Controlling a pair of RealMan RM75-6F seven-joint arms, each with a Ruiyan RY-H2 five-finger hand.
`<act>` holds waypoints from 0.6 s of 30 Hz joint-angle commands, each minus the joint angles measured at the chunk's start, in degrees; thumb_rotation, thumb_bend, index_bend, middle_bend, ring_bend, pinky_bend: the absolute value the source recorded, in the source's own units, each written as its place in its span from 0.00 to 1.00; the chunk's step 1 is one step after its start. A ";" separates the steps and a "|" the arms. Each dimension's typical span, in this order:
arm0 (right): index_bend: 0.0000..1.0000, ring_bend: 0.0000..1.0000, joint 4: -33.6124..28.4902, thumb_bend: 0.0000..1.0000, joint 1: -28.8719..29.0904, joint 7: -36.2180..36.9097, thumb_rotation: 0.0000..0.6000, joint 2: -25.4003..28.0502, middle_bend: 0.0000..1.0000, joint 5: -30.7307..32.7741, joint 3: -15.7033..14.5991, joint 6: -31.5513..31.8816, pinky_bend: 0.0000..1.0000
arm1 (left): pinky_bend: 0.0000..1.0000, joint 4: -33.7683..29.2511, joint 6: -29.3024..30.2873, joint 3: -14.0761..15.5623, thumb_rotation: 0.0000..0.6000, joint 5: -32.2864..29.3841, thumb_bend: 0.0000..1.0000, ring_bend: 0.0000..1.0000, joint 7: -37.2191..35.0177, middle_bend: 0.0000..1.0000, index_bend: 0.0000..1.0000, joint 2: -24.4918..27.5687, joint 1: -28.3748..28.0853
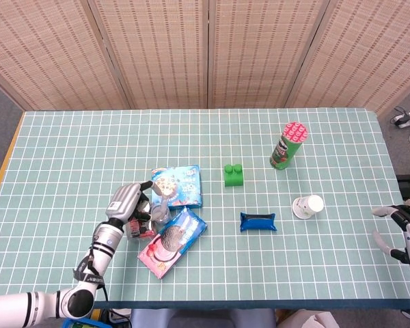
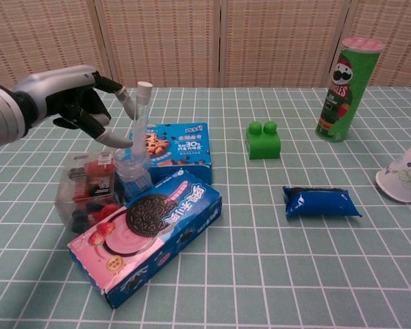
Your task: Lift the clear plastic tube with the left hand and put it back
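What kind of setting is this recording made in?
Probably a lab or staged test room, not a home: a table under a green grid cloth, woven folding screens as backdrop, and assorted snack props like the Pringles can.

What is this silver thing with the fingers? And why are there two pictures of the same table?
The silver thing is a robot's left hand. It sits on the end of a long arm, and a person steers it from far away. The robot has two cameras: the head view looks down on the whole table from above, and the chest view looks across it from low down.

On the table stand a clear plastic tube in a small clear jar, two cookie boxes, a little box of red snacks, a green toy brick, a green chips can, a blue packet and an upside-down paper cup.

The left hand's fingers are spread right beside the tube, but it holds nothing yet. The right hand waits open at the table's edge.
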 commanded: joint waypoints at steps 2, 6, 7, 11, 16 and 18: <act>0.40 0.33 -0.01 0.27 0.01 0.03 1.00 0.01 0.44 0.00 0.01 -0.01 0.51 | 1.00 -0.44 0.43 -0.88 1.00 -2.50 0.11 1.00 0.35 1.00 0.56 -0.52 -0.38; 0.40 0.33 -0.01 0.27 0.01 0.05 1.00 0.03 0.44 -0.01 0.00 -0.01 0.51 | 1.00 -1.41 0.28 -1.54 1.00 -5.70 0.11 1.00 1.23 1.00 0.56 -0.50 -0.99; 0.40 0.33 0.00 0.27 0.01 0.06 1.00 0.03 0.44 -0.03 -0.01 -0.01 0.51 | 1.00 -1.71 0.21 -1.83 1.00 -6.82 0.11 1.00 1.36 1.00 0.56 -0.47 -1.18; 0.40 0.33 0.01 0.27 0.01 0.09 1.00 0.05 0.44 -0.09 -0.04 0.00 0.51 | 1.00 -1.80 1.29 -2.60 1.00 -9.58 0.11 1.00 2.50 1.00 0.56 -1.00 -1.94; 0.40 0.33 0.05 0.27 0.03 0.16 1.00 0.06 0.44 -0.10 -0.03 -0.02 0.51 | 1.00 -1.83 3.21 -4.62 1.00 -13.39 0.11 1.00 1.64 1.00 0.59 -2.70 -2.29; 0.40 0.33 0.04 0.27 0.04 0.18 1.00 0.07 0.44 -0.07 -0.04 -0.06 0.51 | 1.00 -2.01 3.15 -5.10 1.00 -14.84 0.11 1.00 1.75 1.00 0.61 -2.82 -2.56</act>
